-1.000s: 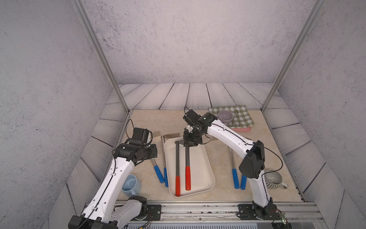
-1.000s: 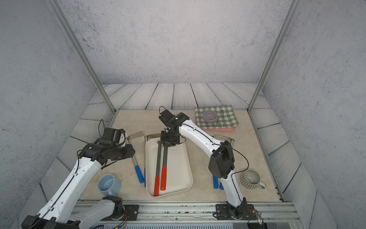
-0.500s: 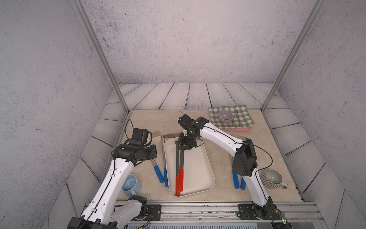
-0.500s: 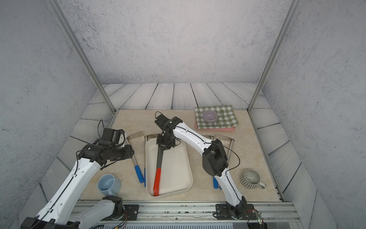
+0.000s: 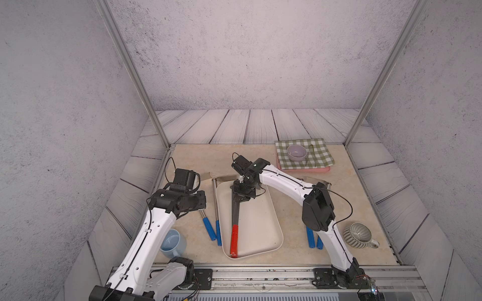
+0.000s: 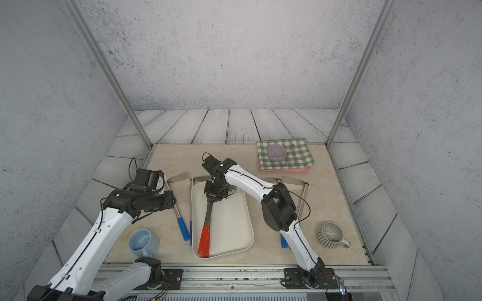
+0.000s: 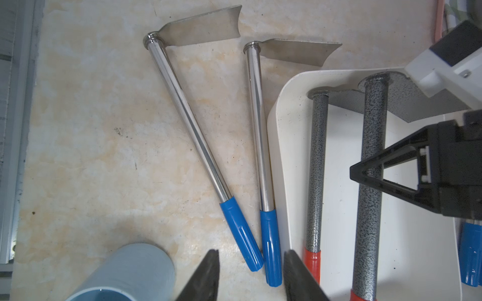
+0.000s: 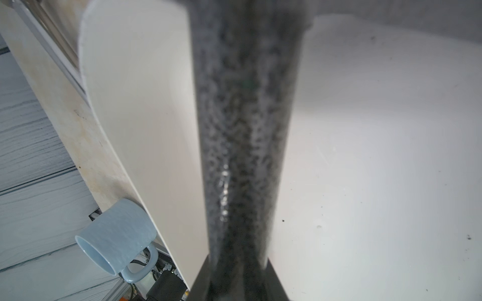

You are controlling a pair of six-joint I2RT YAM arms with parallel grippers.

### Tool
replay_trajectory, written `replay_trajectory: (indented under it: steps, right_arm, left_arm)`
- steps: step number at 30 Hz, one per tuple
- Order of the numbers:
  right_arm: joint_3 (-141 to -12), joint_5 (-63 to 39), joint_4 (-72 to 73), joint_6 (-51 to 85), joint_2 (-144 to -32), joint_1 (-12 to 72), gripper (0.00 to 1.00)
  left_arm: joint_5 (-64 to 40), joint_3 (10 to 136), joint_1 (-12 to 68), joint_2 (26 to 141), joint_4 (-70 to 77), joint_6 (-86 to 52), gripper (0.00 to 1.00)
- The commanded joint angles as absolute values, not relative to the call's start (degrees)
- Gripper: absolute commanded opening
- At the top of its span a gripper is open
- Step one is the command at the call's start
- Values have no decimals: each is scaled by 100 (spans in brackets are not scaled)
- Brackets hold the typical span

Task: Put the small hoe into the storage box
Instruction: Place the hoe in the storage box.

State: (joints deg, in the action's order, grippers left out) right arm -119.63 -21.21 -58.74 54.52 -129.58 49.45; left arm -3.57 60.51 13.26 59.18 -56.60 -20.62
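The storage box is a cream-white tray in the middle of the table. My right gripper is shut on the speckled grey shaft of a small hoe with a red grip. That hoe hangs lengthwise just above the box floor. A second red-grip hoe lies in the box close beside it. My left gripper hovers open over the table left of the box, above two blue grips, holding nothing.
Two steel hoes with blue grips lie left of the box, and more blue grips show to its right under the right arm. A light blue mug, a ribbed cup, and a checked cloth with a bowl stand nearby.
My right gripper has carried the held hoe leftward across the box, so its red grip now overlaps the other hoe's grip. The left arm has not moved.
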Motion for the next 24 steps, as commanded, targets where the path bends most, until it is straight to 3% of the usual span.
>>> replay_trajectory:
  steps: [1,24]
  right_arm:
    - [-11952,-2303,-5757,5537,-12989,4975,0]
    - [-12035,-2417,-5722,5247,-13425,4980,1]
  left_arm:
    - [-240,6134,1327,5856,-5778,-1961,44]
    - [-264,6066,1327,5812,-5730,-2004,44]
